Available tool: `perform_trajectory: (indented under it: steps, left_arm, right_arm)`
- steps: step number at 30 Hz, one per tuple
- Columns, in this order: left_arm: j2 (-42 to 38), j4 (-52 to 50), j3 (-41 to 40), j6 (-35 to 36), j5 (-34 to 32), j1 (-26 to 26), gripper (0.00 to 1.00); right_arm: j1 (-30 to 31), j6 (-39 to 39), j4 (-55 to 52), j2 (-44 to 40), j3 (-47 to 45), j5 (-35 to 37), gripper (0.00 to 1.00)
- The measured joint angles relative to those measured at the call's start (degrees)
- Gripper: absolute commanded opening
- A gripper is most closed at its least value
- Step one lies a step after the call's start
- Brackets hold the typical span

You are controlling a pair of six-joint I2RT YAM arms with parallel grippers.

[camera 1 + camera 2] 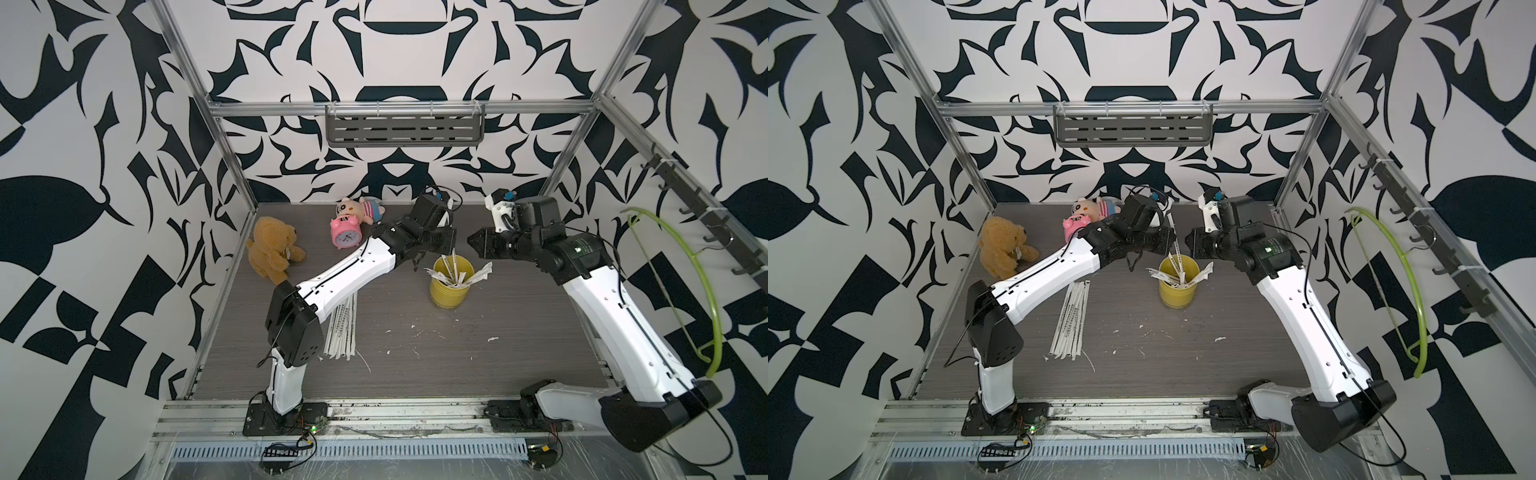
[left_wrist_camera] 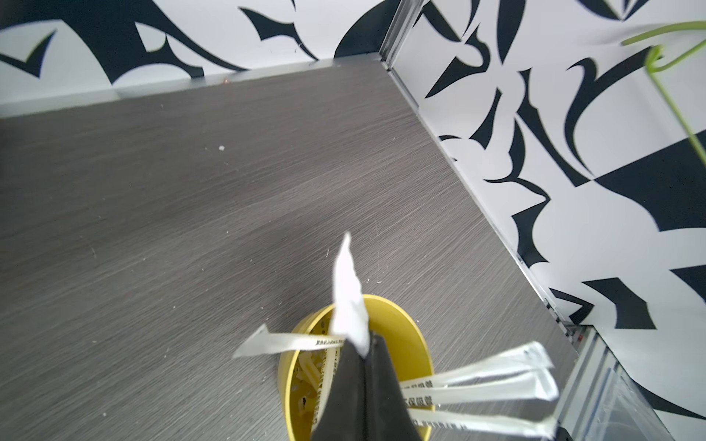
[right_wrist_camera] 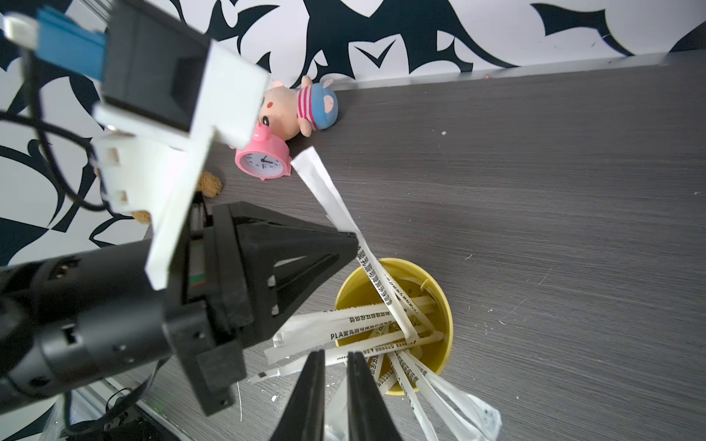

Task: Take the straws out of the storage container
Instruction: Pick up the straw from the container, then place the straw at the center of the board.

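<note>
The yellow storage container (image 1: 451,291) stands upright on the grey table, and several paper-wrapped straws (image 1: 478,274) lean out over its rim. My left gripper (image 1: 451,249) hangs just above the container's mouth, shut on the upper part of one straw (image 3: 324,191) whose lower end is still inside the cup. In the left wrist view that straw's white tip (image 2: 347,298) pokes out past the closed jaws. My right gripper (image 3: 336,353) hovers at the cup's right side, its jaws a narrow gap apart and empty at the tips. More straws (image 1: 343,328) lie flat under the left arm.
A brown teddy bear (image 1: 274,249), a pink alarm clock (image 1: 345,235) and a pig plush (image 1: 361,210) sit at the back left. White paper flecks (image 1: 492,339) dot the table in front of the cup. A green hanger (image 1: 702,282) hangs on the right wall.
</note>
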Motion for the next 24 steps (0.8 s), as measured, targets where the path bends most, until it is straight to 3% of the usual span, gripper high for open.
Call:
perform_trajectory:
  steps: [7, 14, 24]
  left_arm:
    - [-6.3, -0.1, 0.0, 2.7, 1.2, 0.0, 0.00]
    - [-14.7, -3.1, 0.0, 5.5, 1.0, 0.0, 0.00]
    - [-25.8, -24.9, 3.1, 6.8, -1.6, 2.9, 0.00]
  right_arm:
    - [0.0, 0.7, 0.8, -2.3, 0.3, -0.9, 0.18]
    - [0.2, 2.0, 1.5, -2.5, 2.0, -6.7, 0.17]
    - [11.3, 1.8, 1.1, 3.1, 9.4, -9.1, 0.12]
